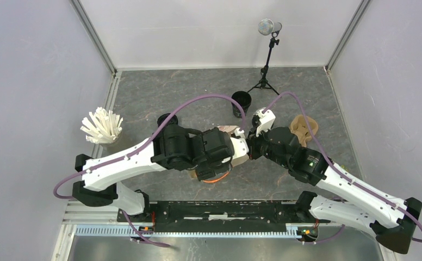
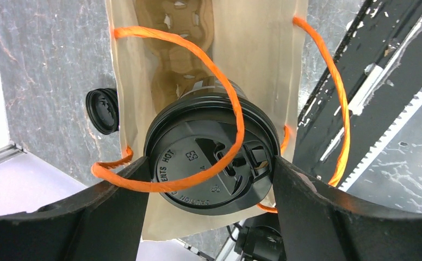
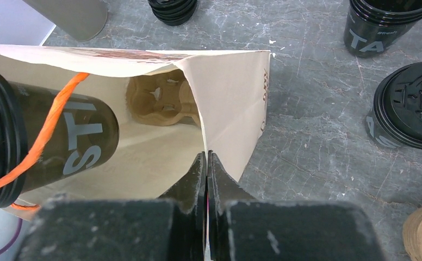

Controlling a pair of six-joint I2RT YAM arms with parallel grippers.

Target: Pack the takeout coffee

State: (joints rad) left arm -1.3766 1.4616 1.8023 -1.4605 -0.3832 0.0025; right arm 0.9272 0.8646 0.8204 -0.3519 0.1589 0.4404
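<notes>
L gripper (image 2: 211, 179) clamped on lidded cup (image 2: 181, 149), cup at bag (image 2: 263, 65) mouth. R gripper (image 3: 206, 168) pinched tight on bag wall, propping it wide. Orange handle (image 2: 143, 31) crosses lid: we clear it first, then push straight toward carrier (image 3: 154, 100) inside, w/o snagging or tipping.

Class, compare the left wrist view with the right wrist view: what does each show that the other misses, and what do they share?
Only the left wrist view shows the left hand clamping the held cup by its lid, with the top face readable. Only the right wrist view shows the right hand shut on the paper bag edge, plus a lidded cup and stacked empty cups on the table. Both show the bag, the held cup, an orange handle and the pulp carrier inside.
</notes>
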